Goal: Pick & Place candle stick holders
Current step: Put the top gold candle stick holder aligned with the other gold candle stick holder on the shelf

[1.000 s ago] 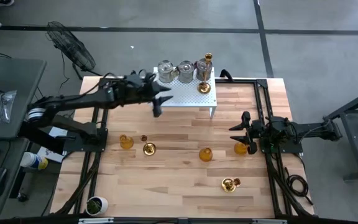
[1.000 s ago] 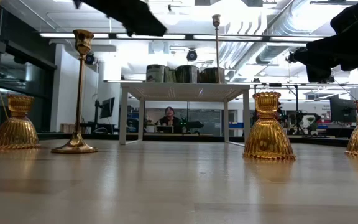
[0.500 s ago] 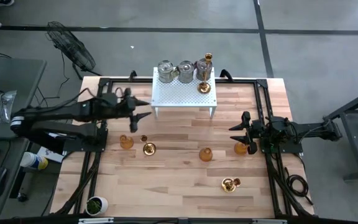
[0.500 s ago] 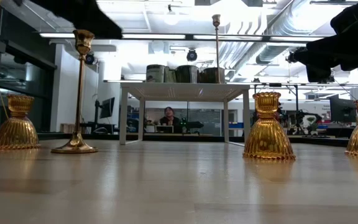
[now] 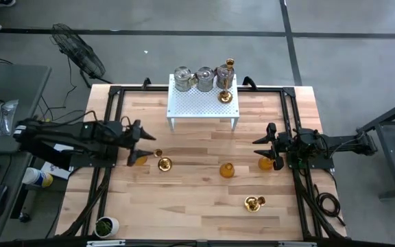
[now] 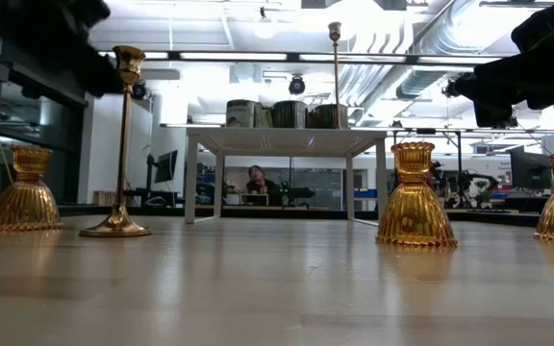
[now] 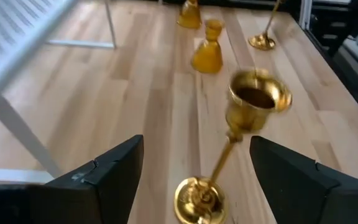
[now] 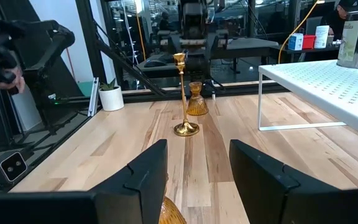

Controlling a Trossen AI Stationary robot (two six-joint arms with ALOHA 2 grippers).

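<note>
Hovering low over the bench [image 5: 197, 206], left gripper [image 5: 141, 142] is spread, facing a gold stemmed holder [image 7: 238, 140] w/ nothing held. Right gripper [image 5: 265, 143] also spread; amber cup [image 8: 169, 214] between its fingers, mostly cut off.

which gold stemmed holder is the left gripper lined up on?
The upright gold stemmed holder directly ahead of the open left gripper, beside an amber cup. The other gold one lies farther toward the right arm's side.
</note>
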